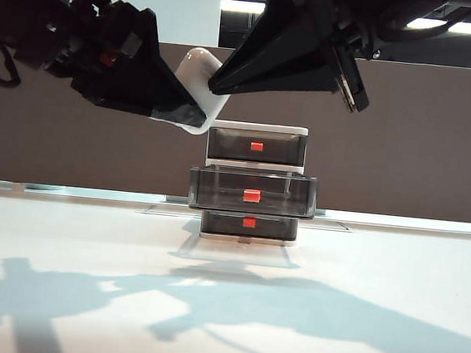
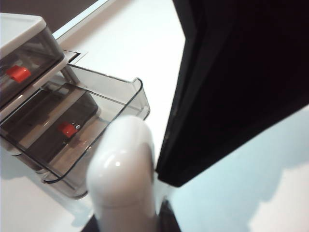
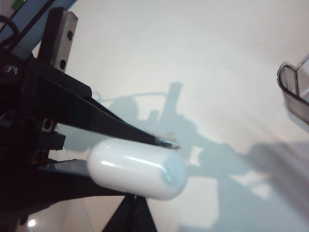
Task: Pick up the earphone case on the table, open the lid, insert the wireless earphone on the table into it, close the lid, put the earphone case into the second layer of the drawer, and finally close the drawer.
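Left claw [image 2: 126, 227] pinches the glossy white pill-shaped earphone case [image 2: 123, 179] above the pulled-out smoky translucent middle drawer [image 1: 251, 191]; right claw [image 1: 215, 83], pressed together, touches the case.

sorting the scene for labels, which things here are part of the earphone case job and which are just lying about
Part of the job:
- earphone case, held in the left gripper
- right gripper, shut, tips at the case
- drawer
- second layer of the drawer, pulled out
- table

Just lying about:
- nothing visible
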